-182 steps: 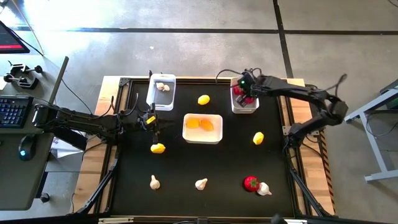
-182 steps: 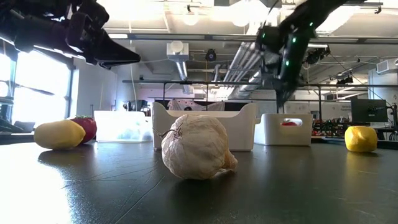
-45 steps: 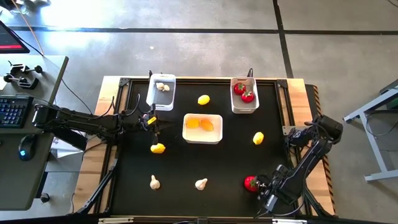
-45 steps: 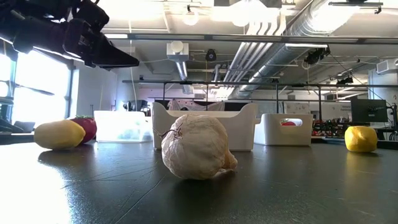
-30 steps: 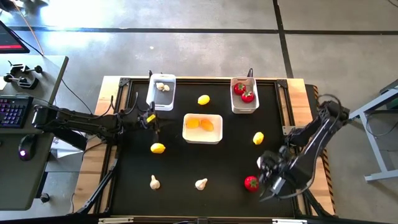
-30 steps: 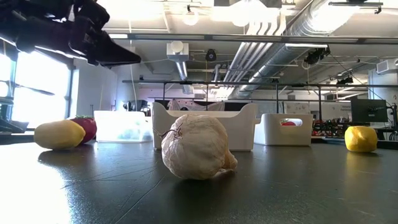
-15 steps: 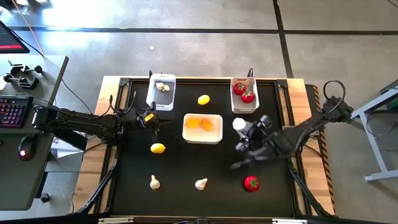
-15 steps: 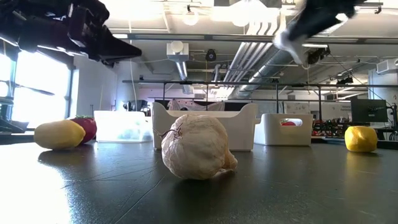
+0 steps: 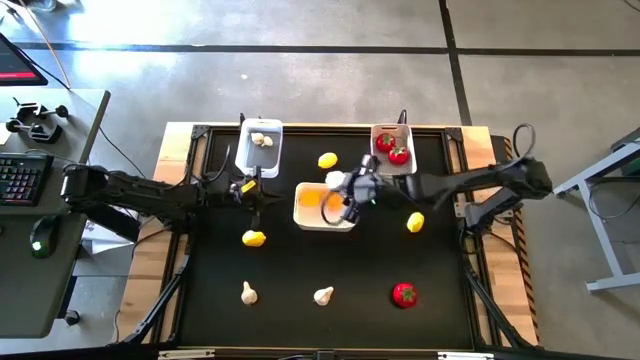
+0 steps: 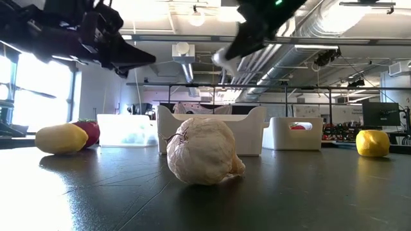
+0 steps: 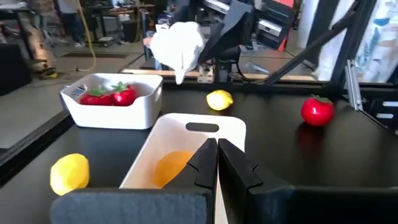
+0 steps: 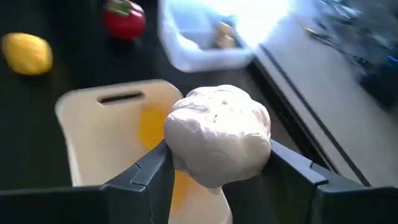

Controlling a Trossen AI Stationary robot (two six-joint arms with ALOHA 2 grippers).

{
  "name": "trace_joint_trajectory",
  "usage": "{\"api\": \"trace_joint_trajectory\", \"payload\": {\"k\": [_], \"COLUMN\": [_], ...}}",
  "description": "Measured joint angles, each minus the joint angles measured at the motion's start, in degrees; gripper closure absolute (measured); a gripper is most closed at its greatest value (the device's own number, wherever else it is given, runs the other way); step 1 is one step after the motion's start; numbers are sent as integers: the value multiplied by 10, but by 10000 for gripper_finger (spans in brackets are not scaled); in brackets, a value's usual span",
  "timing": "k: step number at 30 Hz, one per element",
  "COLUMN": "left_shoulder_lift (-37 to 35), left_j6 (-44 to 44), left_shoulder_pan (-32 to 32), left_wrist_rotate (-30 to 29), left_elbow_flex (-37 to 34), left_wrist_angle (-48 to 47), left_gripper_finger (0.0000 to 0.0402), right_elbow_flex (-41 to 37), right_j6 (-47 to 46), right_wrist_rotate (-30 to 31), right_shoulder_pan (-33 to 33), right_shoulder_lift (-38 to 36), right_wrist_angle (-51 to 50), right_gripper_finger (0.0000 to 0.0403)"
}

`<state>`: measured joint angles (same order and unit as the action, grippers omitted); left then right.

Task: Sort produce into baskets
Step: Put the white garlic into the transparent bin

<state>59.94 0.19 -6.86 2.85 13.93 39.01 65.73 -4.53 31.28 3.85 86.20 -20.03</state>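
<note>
The right claw [image 12: 217,163] grips a garlic bulb [image 12: 219,134] between its fingers, above the middle bin [image 9: 303,213] holding lemons. The left claw [image 11: 216,163] is fully closed and empty, beside that bin.

Three white baskets [image 9: 258,150] [image 9: 326,207] [image 9: 393,166] stood on the bench. Garlic bulbs numbered five: two in the upper-left basket [image 9: 261,140], two at the frame's lower middle [image 9: 248,292] [image 9: 323,295], one in mid-air [image 9: 336,181]. Red fruits numbered four [image 9: 386,142] [image 9: 399,155] [image 9: 404,294]. Loose lemons numbered three [image 9: 327,160] [image 9: 254,238] [image 9: 415,222], with more yellow ones in the middle basket, their count unclear.
</note>
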Motion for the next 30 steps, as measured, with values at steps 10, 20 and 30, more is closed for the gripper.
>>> {"api": "trace_joint_trajectory", "payload": {"k": [10, 20, 30], "left_shoulder_lift": [89, 136, 137], "left_j6": [-10, 39, 53], "left_shoulder_pan": [-64, -74, -64], "left_wrist_rotate": [128, 110, 76], "left_elbow_flex": [19, 69, 69], "left_wrist_angle": [76, 72, 73], "left_gripper_finger": [401, 375, 267], "right_elbow_flex": [0, 0, 0], "right_j6": [146, 186, 192], "right_wrist_rotate": [-224, -285, -285], "right_shoulder_pan": [-95, -81, -59], "right_shoulder_lift": [72, 87, 88], "right_wrist_angle": [248, 335, 360], "right_gripper_finger": [213, 213, 213]}}
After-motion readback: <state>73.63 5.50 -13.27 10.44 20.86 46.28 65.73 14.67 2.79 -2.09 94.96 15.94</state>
